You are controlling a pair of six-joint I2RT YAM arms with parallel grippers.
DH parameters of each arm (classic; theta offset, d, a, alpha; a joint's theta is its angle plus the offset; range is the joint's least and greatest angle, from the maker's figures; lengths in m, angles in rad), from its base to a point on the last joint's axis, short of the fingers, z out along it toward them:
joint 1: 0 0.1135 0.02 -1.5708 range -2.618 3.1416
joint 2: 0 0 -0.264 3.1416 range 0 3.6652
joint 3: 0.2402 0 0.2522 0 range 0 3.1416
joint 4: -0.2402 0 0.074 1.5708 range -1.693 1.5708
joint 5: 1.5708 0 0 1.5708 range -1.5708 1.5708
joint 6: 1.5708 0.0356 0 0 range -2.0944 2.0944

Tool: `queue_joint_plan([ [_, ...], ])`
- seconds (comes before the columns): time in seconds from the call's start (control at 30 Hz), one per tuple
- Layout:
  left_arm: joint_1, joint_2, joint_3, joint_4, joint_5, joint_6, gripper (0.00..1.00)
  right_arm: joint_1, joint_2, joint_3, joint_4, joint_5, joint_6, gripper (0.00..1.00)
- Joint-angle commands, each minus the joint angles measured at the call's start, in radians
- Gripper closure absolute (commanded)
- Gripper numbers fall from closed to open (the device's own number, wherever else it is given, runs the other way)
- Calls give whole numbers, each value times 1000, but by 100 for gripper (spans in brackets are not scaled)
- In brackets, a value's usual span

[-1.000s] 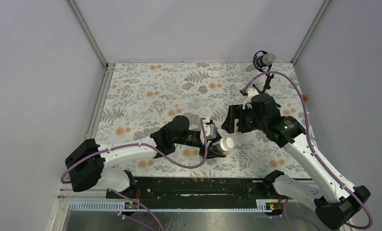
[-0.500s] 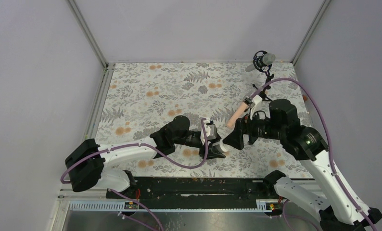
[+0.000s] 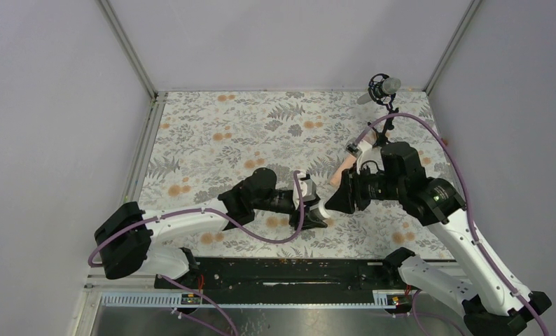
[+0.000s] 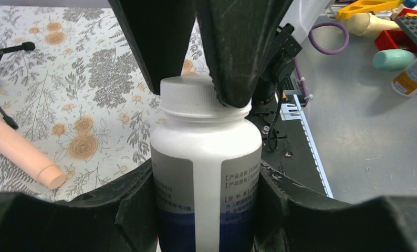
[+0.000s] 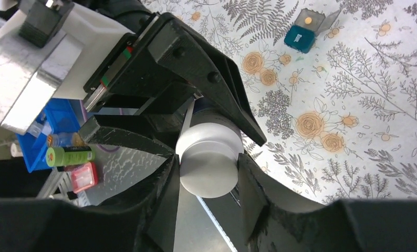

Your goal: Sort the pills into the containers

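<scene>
Opening the small white round plastic bottle [image 4: 206,157] is the step in hand, by my reading.

Left gripper [image 3: 316,214]: clamped on the bottle body, fingers pressed against both sides of the grey-and-blue label. The bottle appears lifted off the floral-patterned table cover [image 3: 212,133], near the front middle, tipped with its top toward the right arm.

Right gripper [image 5: 209,168]: closed narrow on the white ribbed screw cap [image 4: 193,97], one finger on each side. The cap sits fully down on the neck with no gap in the left wrist view, so it is not yet off.

Small teal-and-dark cube-like box [image 5: 301,35]: on the cover, well apart from the bottle, clear lid standing open. A small orange dot shows at the lid, possibly a pill but too small to be sure. No loose pills made out; the orange flowers in the pattern would mask them.

Also present: peach-coloured cylinder [image 3: 342,170] just behind the right gripper; black microphone on tripod [image 3: 384,88] at the far right corner.

Progress: early. Sorting cannot start before the bottle is open.

Next move calls for the right wrist to twist the cap about the bottle's axis while the left holds firm, then to draw the cap straight away. Risks: the bottle turning within the left fingers, or contents spilling from the tipped mouth.
</scene>
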Motion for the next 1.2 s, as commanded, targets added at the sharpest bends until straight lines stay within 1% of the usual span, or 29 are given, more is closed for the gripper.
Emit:
queue_joint_plan([
  [0.0, -3, -45, 17, 76, -75, 14, 100, 0, 12, -70, 162, 37, 206, 64],
  [0.07, -3, -47, 12, 72, -135, 19, 100, 0, 20, -93, 203, 170, 353, 72],
  [0.1, -4, -50, 7, 71, -171, 22, 100, 2, 18, -107, 219, 280, 427, 79],
  [0.13, -3, -53, 4, 70, -193, 25, 100, 2, 10, -125, 244, 347, 496, 85],
  [0.17, -3, -56, -1, 70, -208, 25, 100, 2, 3, -140, 265, 392, 551, 86],
  [0.2, -3, -59, -4, 70, -217, 26, 100, 2, -3, -146, 276, 428, 591, 83],
  [0.23, -3, -62, -7, 69, -224, 25, 100, 2, -7, -146, 284, 442, 611, 77],
  [0.27, -3, -63, -10, 66, -226, 26, 100, 2, -14, -139, 287, 446, 614, 64],
  [0.3, -4, -64, -13, 64, -227, 24, 100, 2, -24, -132, 295, 437, 602, 48],
  [0.33, -3, -65, -17, 65, -226, 22, 100, 2, -37, -124, 301, 420, 580, 36],
  [0.37, -3, -67, -20, 66, -226, 20, 100, 2, -49, -119, 304, 402, 550, 27],
  [0.43, -3, -64, -23, 69, -224, 16, 100, 0, -76, -109, 295, 366, 495, 19],
  [0.57, -3, -65, -24, 76, -228, 14, 100, 0, -112, -99, 254, 324, 414, 14],
  [0.7, -3, -70, -24, 77, -233, 14, 100, 0, -128, -102, 235, 219, 299, 14],
  [0.83, -3, -84, -33, 89, -223, 9, 100, 0, -108, -79, 157, 107, 153, 13],
  [0.93, -3, -92, -36, 99, -201, 6, 100, 0, -81, -46, 84, 57, 75, 15],
  [1.03, -3, -95, -38, 108, -182, 4, 100, 0, -61, -17, 43, 43, 31, 23],
  [1.17, -2, -99, -43, 127, -145, 1, 100, 0, -42, -5, 45, 28, 28, 36],
])
